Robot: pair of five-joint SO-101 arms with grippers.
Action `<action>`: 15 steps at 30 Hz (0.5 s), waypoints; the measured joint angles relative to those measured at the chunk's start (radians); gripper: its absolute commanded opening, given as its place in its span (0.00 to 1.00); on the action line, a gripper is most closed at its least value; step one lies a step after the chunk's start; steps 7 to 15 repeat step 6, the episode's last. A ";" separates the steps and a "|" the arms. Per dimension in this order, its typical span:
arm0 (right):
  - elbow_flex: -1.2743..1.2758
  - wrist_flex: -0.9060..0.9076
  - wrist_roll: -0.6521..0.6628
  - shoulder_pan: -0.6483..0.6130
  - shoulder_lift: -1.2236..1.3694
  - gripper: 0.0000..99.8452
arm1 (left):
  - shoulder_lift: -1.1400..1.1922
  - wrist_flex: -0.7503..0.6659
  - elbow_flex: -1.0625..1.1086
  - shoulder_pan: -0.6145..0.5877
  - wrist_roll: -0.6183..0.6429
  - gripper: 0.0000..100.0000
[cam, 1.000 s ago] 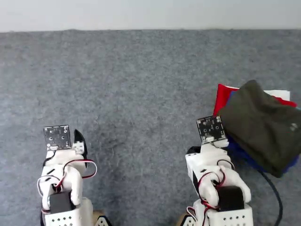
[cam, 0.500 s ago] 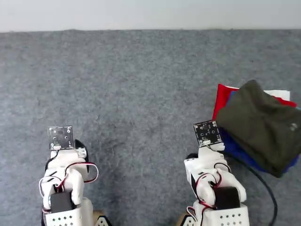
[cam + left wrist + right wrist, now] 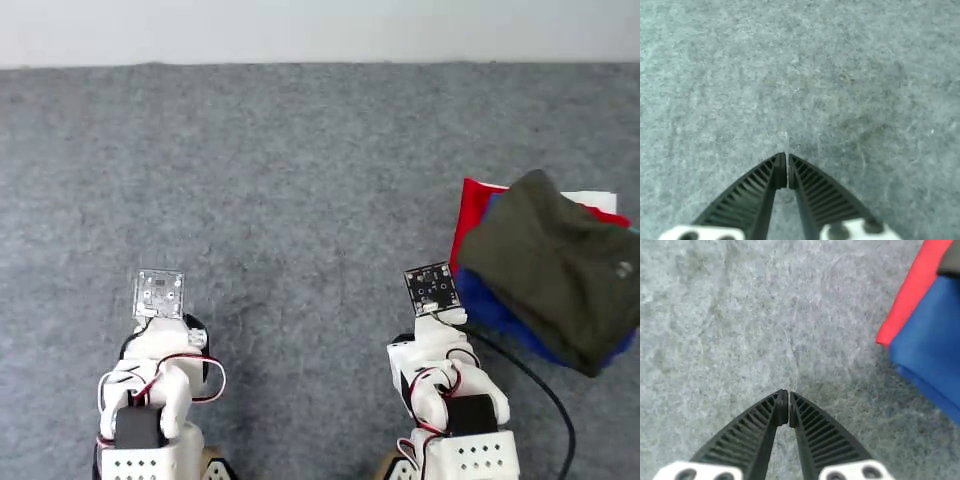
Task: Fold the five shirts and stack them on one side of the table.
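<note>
Just ahead and to the right of the right hand (image 3: pixel 788 396) lies the shirt stack (image 3: pixel 548 275), its long side slanting away. The left hand (image 3: pixel 786 159) hangs well apart. Both hands are pinched closed and empty over the grey worktop (image 3: pixel 300 170).

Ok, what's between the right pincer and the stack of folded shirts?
Only bare grey felt tabletop, seen in the right wrist view; the right pincer sits clear of the folded red shirt.

No text can be read; the dark shirt (image 3: pixel 545 265) bears a small illegible mark (image 3: pixel 623 268).
</note>
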 measured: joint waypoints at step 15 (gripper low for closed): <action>0.063 -0.006 -0.063 0.000 0.000 0.01 | 0.000 0.006 0.000 -0.046 0.003 0.01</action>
